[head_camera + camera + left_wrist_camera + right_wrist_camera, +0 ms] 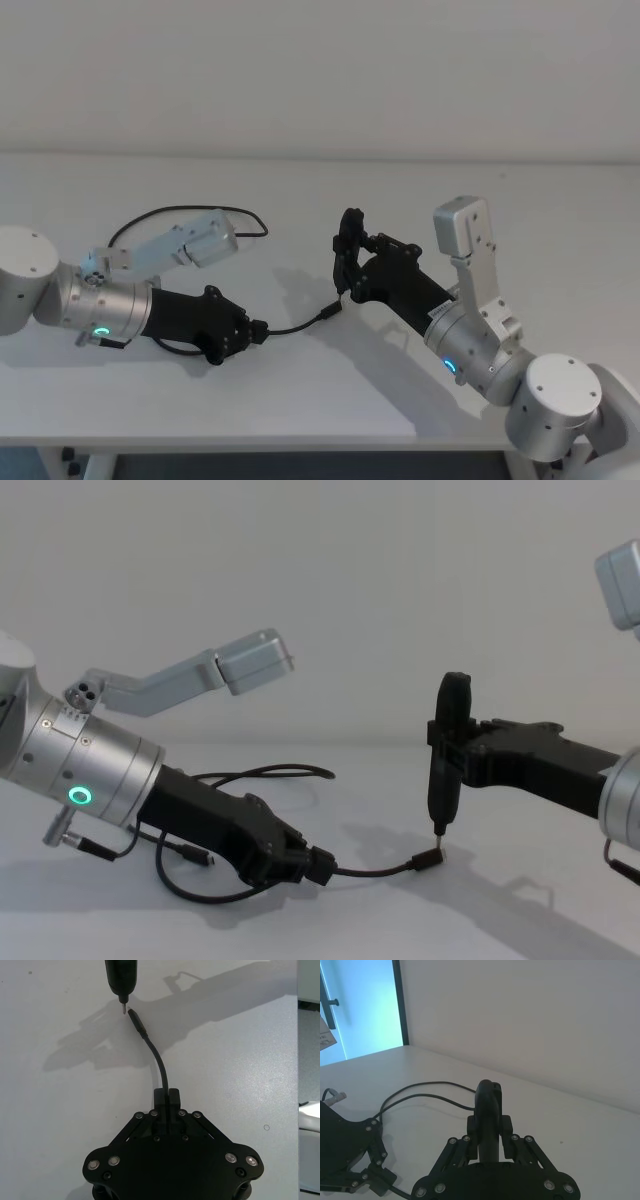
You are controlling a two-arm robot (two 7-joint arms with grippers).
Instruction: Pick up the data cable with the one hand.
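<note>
Chest view: left end effector low over the white worktop, clenched on the data cable a short way behind its plug. Cable's free end arching forward to just beneath the tip of the screwdriver-like tool, held upright, grasped by the right end effector. Remaining cable looped on the worktop behind the left arm.

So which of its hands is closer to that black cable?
Left. The left hand is shut on the data cable; the right hand holds a pointed tool just above the cable's plug.
</note>
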